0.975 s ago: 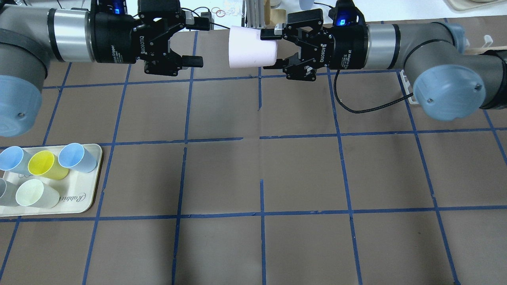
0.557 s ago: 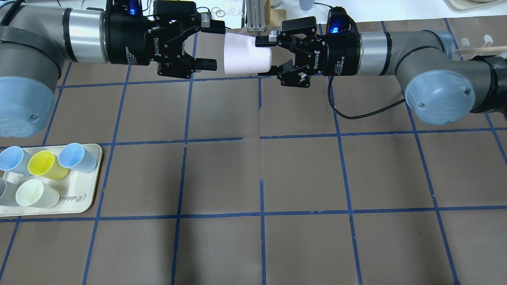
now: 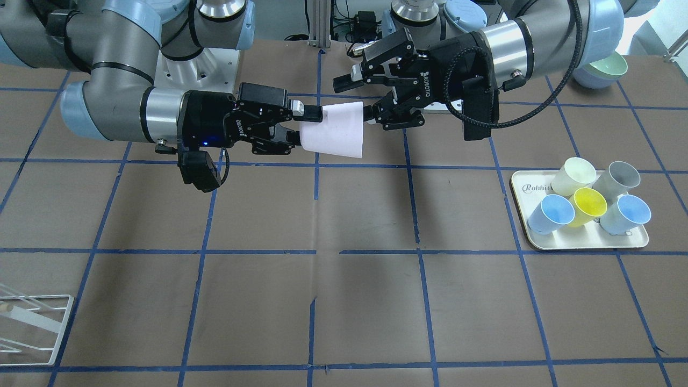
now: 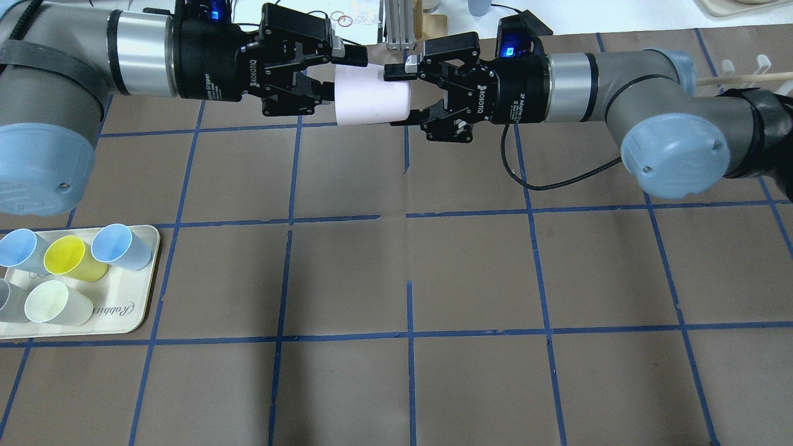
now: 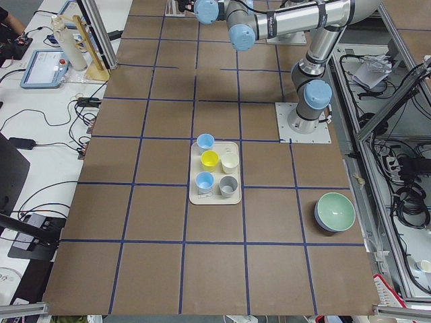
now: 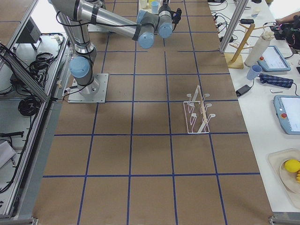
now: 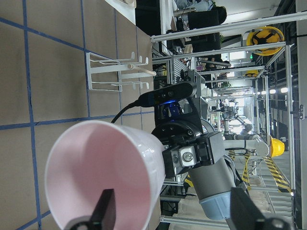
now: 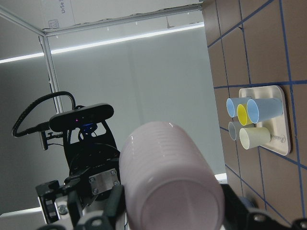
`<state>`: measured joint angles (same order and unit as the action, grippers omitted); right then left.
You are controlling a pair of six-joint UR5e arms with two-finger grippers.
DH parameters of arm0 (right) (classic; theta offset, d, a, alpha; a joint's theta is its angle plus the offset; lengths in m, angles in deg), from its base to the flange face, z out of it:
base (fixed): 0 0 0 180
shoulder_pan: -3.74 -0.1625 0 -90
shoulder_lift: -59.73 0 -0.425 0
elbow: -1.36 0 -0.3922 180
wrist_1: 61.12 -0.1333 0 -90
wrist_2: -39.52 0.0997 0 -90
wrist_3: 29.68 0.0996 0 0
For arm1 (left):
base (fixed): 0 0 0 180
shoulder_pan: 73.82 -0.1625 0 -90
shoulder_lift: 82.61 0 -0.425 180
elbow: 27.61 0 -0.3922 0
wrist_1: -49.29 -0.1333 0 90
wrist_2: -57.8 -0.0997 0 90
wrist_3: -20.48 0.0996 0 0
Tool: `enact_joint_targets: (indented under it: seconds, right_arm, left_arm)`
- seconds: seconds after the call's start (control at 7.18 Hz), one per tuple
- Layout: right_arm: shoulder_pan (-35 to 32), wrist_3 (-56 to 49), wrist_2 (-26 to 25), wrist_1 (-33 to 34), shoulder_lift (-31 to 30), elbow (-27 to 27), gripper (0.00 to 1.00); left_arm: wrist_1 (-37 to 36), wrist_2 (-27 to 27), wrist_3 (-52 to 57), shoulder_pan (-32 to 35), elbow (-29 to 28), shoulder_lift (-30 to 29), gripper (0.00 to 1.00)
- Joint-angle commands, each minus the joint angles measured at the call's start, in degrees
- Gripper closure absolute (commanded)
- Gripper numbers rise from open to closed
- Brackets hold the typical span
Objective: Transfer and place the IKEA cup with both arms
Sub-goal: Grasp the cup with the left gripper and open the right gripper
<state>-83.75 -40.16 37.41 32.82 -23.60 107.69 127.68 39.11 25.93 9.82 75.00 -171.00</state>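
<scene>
The pale pink IKEA cup (image 4: 372, 102) lies level in the air above the far middle of the table, wide mouth toward my left arm. My right gripper (image 4: 399, 96) is shut on its narrow base end. My left gripper (image 4: 344, 77) is open at the cup's mouth. In the left wrist view one finger (image 7: 103, 211) is inside the cup (image 7: 100, 163) and the other is well outside its wall. In the front view the cup (image 3: 336, 131) sits between the right gripper (image 3: 303, 128) and the left gripper (image 3: 357, 98). The right wrist view shows the cup's base (image 8: 168, 177).
A cream tray (image 4: 133, 310) at the robot's near left holds light blue, yellow, cream and grey cups (image 3: 588, 201). A white wire rack (image 3: 32, 322) stands on the right arm's side. A green bowl (image 3: 604, 67) sits by the left arm's base.
Both grippers have moved toward each other. The right one carried the cup leftward, and the left gripper's fingers, apart from the cup before, now straddle its rim.
</scene>
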Motion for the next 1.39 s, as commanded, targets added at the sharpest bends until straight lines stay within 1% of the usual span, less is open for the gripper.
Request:
enact_joint_targets:
  seconds: [0.0,0.14,0.28,0.42,0.56,1.11,1.25]
  right_arm:
    - [-0.5,0.6,0.0,0.0,-0.3,-0.2,0.97]
    - [-0.5,2.0,0.0,0.1,-0.5,-0.5,0.95]
    - [-0.5,2.4,0.0,0.1,-0.6,-0.5,0.94]
    - [-0.5,2.4,0.0,0.1,-0.3,-0.5,0.56]
    - [-0.5,2.5,0.0,0.1,0.0,-0.5,0.01]
    - [0.5,3.0,-0.2,0.2,0.4,-1.2,0.00]
    - [2.6,3.0,-0.9,0.4,0.4,-1.5,0.00]
  left_arm:
    - [-0.3,-0.1,0.0,-0.4,0.0,0.2,0.85]
    - [-0.3,-0.1,0.0,-0.6,0.4,0.2,0.95]
    - [-0.3,-0.2,-0.1,-0.6,0.3,0.2,0.99]
    - [-0.3,-0.1,-0.1,-0.7,0.1,0.2,1.00]
    - [-0.3,-0.3,-0.2,-0.7,-0.2,0.2,1.00]
    - [-0.4,-0.6,-1.2,-0.8,-0.4,0.7,1.00]
    - [-2.0,-5.6,-1.3,-1.4,-0.7,0.8,1.00]
